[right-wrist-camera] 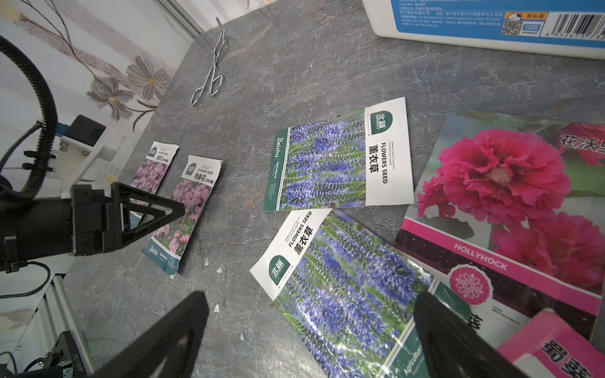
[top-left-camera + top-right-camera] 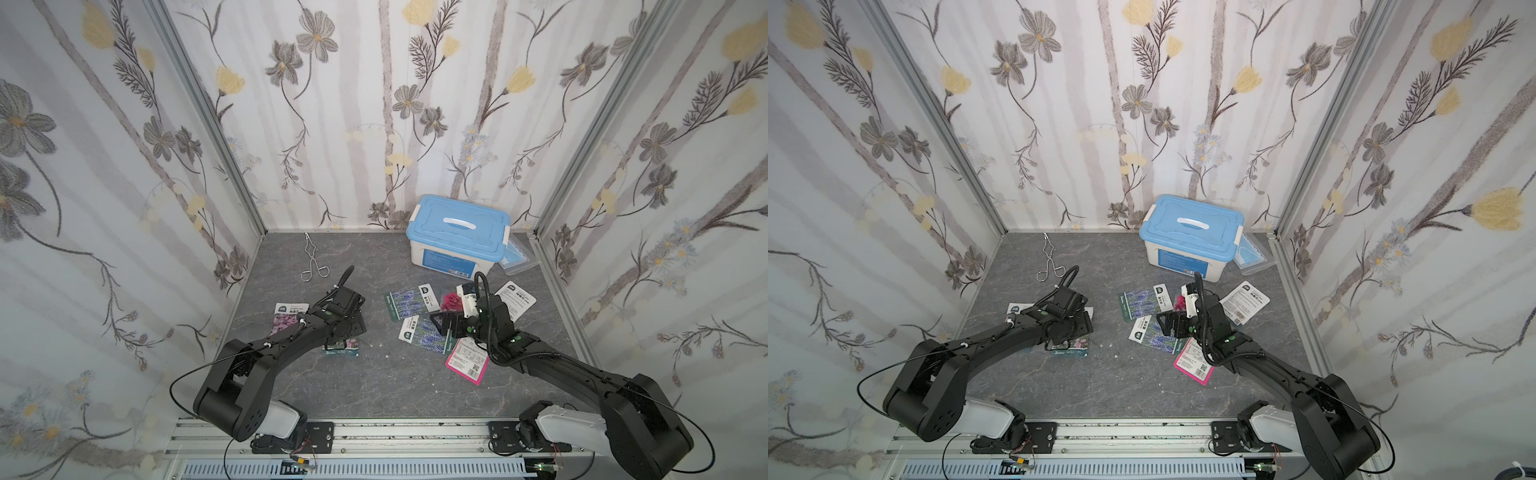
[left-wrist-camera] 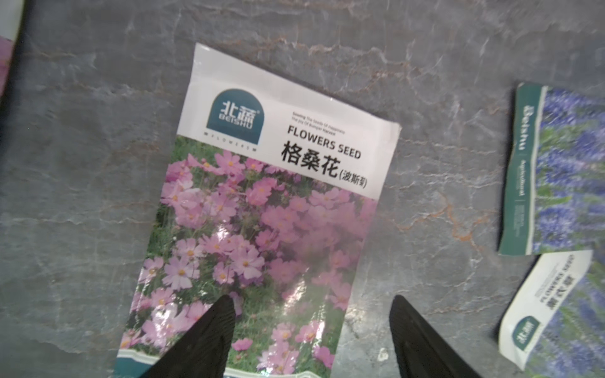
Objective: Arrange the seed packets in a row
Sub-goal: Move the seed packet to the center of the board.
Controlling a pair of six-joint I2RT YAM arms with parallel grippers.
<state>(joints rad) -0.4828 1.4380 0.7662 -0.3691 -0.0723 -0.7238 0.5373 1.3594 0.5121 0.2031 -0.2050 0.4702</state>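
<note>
My left gripper [image 3: 311, 299] hangs open just above a pink-flower seed packet [image 3: 262, 212] lying face up, one fingertip over the picture and one over bare table. A second pink-flower packet [image 2: 286, 318] lies left of it. My right gripper [image 1: 311, 296] is open and low over a lavender packet [image 1: 343, 294], with nothing between its fingers. Another lavender packet [image 1: 327, 160] lies just behind. A magenta flower packet [image 1: 507, 196] is partly covered by a pink-backed packet [image 2: 465, 359]. A white-backed packet [image 2: 515, 299] lies at the far right.
A white box with a blue lid [image 2: 457, 237] stands at the back right, a clear blue-edged pouch [image 2: 515, 253] beside it. Metal tongs [image 2: 311, 259] lie at the back left. Patterned walls close in three sides of the grey table [image 2: 374, 382].
</note>
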